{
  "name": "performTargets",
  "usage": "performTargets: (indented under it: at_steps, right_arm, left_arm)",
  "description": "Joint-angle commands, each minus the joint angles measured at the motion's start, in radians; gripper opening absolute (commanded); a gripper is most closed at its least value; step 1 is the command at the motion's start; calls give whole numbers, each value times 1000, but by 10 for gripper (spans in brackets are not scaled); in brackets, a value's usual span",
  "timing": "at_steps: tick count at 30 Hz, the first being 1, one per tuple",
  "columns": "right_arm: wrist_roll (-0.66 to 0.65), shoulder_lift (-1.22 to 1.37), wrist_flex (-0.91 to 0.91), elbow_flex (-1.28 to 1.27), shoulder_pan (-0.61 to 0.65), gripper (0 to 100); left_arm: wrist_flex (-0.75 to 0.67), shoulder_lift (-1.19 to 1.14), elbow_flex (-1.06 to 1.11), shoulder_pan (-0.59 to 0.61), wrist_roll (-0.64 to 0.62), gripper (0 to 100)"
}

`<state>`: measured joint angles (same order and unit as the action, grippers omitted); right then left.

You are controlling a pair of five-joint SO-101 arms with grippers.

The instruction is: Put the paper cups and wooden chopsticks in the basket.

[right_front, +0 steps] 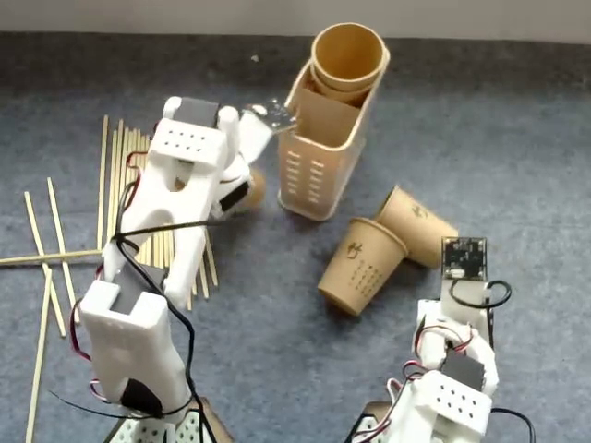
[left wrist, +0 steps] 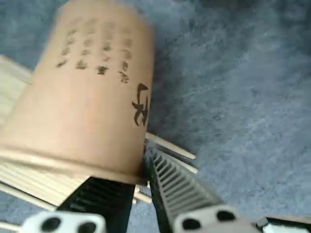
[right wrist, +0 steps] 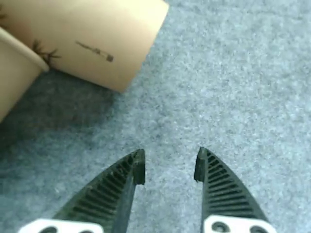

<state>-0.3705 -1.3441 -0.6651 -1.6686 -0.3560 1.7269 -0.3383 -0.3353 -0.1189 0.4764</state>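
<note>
A tan basket (right_front: 319, 152) stands upright at the back of the carpet with stacked paper cups (right_front: 347, 57) in its top. Two more paper cups (right_front: 362, 263) (right_front: 417, 224) lie on their sides to its right. Wooden chopsticks (right_front: 125, 175) are scattered on the left. My left gripper (right_front: 246, 190) sits just left of the basket's base, shut on the rim of a paper cup (left wrist: 92, 92) above chopsticks (left wrist: 171, 151). My right gripper (right wrist: 167, 167) stands open over bare carpet, a little short of the lying cups (right wrist: 97, 36).
The blue-grey carpet (right_front: 517, 138) is bare on the right and in the front middle. Loose chopsticks (right_front: 42, 277) reach toward the left edge. My left wrist camera juts beside the basket's rim.
</note>
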Motion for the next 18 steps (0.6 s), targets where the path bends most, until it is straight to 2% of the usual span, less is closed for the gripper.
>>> performTargets:
  at_steps: [1, 7, 11, 15, 18]
  right_arm:
    - [-9, -12, -4, -50, 21, 177]
    - [-9, -12, -4, -50, 70, 177]
    - [-9, -12, -4, -50, 70, 177]
    - [-9, -12, -4, -50, 70, 177]
    - [-9, -12, -4, -50, 70, 177]
  left_arm:
    - [46, 39, -145, 44, 6, 4]
    - [46, 196, -188, 116, 77, 4]
    - [25, 303, -348, 114, 75, 4]
    - [-175, 323, -512, 28, 75, 4]
    - [-404, 291, -522, -67, 80, 4]
